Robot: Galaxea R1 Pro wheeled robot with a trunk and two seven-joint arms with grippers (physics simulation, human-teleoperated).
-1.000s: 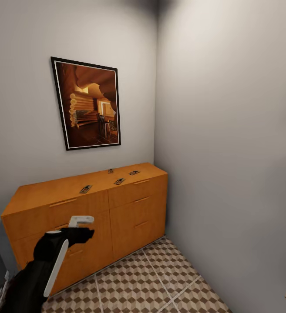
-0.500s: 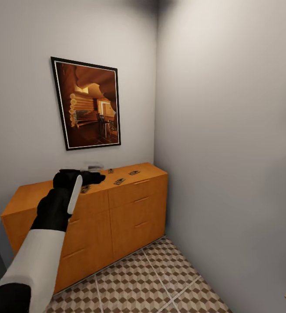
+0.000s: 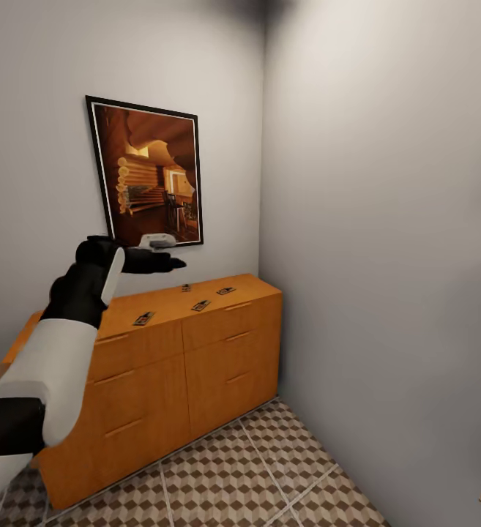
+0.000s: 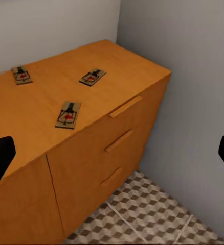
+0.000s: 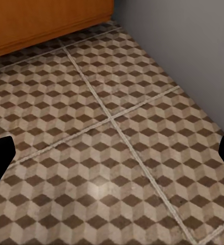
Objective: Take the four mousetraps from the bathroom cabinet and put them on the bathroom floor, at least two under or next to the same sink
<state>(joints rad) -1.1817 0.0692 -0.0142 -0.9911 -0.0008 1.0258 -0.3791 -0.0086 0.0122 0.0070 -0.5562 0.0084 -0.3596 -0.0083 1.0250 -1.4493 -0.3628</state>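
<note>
Mousetraps, four small flat brown wooden boards with dark metal parts (image 3: pixel 144 318) (image 3: pixel 200 305) (image 3: pixel 225 290) (image 3: pixel 186 288), lie apart on top of the low orange-brown wooden cabinet (image 3: pixel 218 344) (drawers shut). Above it hangs the left gripper (image 3: pixel 168 261), fingers spread wide and holding nothing. On the right gripper (image 5: pixel 112 153), the fingers are likewise spread over the cube-patterned tiled bathroom floor (image 5: pixel 117 153).

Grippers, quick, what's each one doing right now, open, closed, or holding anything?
Left gripper: open, empty, raised above the cabinet top.
Right gripper: open, empty, over the bathroom floor.
</note>
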